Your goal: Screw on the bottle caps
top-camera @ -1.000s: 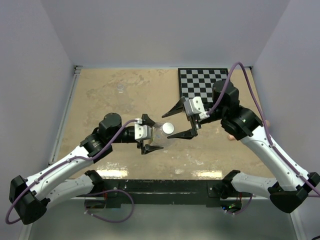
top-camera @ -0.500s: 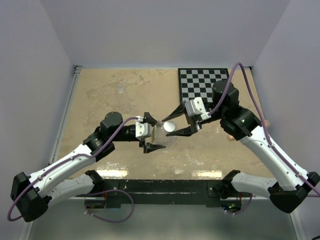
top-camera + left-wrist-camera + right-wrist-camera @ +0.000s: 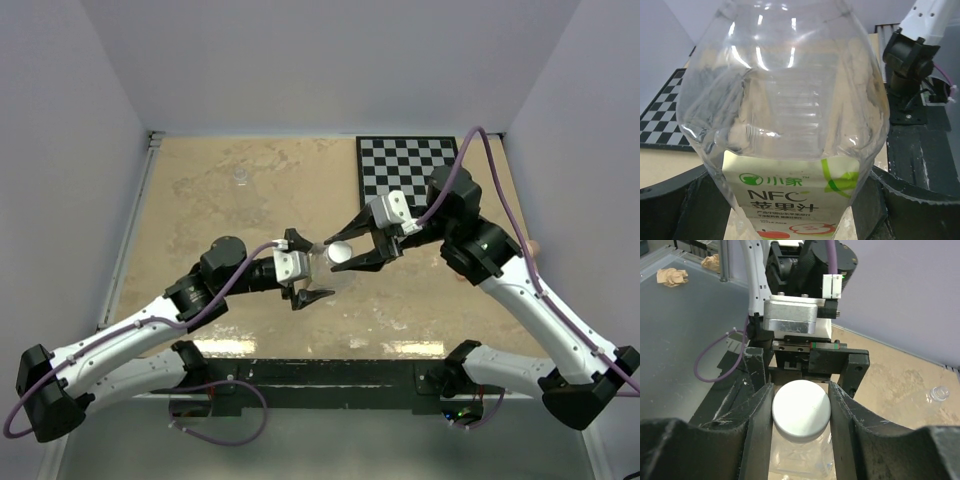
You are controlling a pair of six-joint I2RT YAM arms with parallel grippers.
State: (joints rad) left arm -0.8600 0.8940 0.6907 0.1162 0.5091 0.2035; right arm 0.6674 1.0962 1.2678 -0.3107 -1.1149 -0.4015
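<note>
My left gripper (image 3: 305, 268) is shut on the taller clear bottle (image 3: 318, 270) and holds it upright at the table's middle. In the left wrist view the bottle (image 3: 790, 115), with its white label marked green and red, fills the frame between the fingers (image 3: 675, 210). My right gripper (image 3: 338, 256) is shut on the white cap (image 3: 341, 252), which sits on the bottle's mouth. The right wrist view shows the cap (image 3: 801, 410) pressed between both fingers (image 3: 757, 425). The short plain bottle (image 3: 240, 177) stands far left, and also shows in the right wrist view (image 3: 938, 392). The blue cap is out of view.
A checkerboard mat (image 3: 408, 165) lies at the back right. A small pinkish thing (image 3: 531, 246) peeks out behind my right arm. Grey walls close in the table on three sides.
My right gripper has closed from wide open onto the white cap. My left arm has shifted a little with the bottle.
</note>
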